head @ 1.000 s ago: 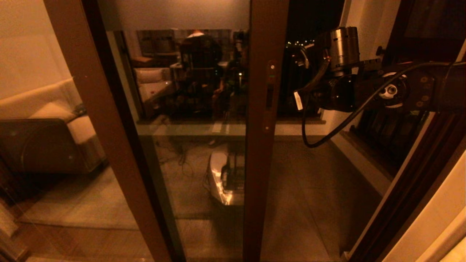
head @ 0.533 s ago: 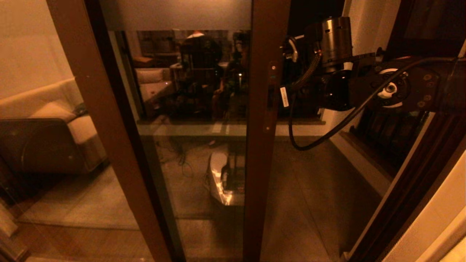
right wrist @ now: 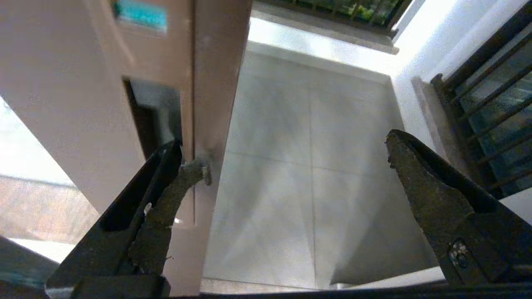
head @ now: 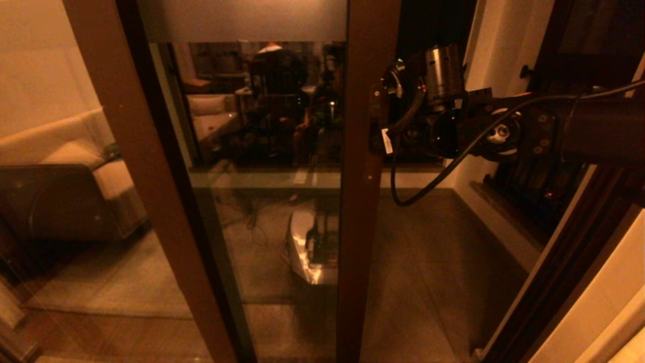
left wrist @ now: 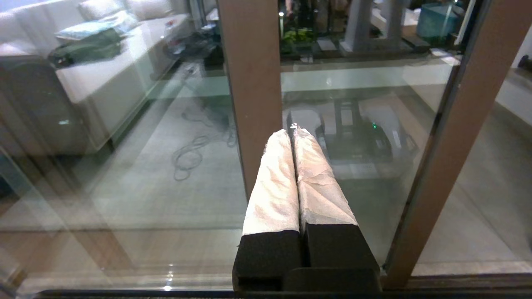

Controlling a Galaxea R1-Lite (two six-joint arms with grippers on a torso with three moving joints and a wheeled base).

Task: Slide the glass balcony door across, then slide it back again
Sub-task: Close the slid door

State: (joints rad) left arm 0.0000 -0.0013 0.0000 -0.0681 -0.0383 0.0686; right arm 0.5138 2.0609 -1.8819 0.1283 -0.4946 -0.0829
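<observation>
The glass balcony door [head: 267,151] has a frosted top band [head: 242,20] and a brown stile [head: 365,227] with a narrow dark handle slot [head: 373,136]. My right arm [head: 453,126] reaches in from the right, level with that slot. My right gripper [right wrist: 297,162] is open. One fingertip [right wrist: 195,170] rests against the stile's edge beside the recessed handle slot [right wrist: 153,120]; the other finger [right wrist: 415,178] hangs free over the balcony floor. My left gripper [left wrist: 293,131] is shut and empty, its white-wrapped fingers low in front of the glass.
Right of the stile the doorway stands open onto a tiled balcony floor [head: 428,262]. A dark barred window [head: 544,186] and white wall [head: 499,50] close the right side. Another brown frame [head: 126,151] slants at left, with a sofa [head: 75,166] reflected in the glass.
My right arm has swung left and dropped slightly, bringing its gripper from open air up against the stile by the handle slot. The door itself has not visibly shifted.
</observation>
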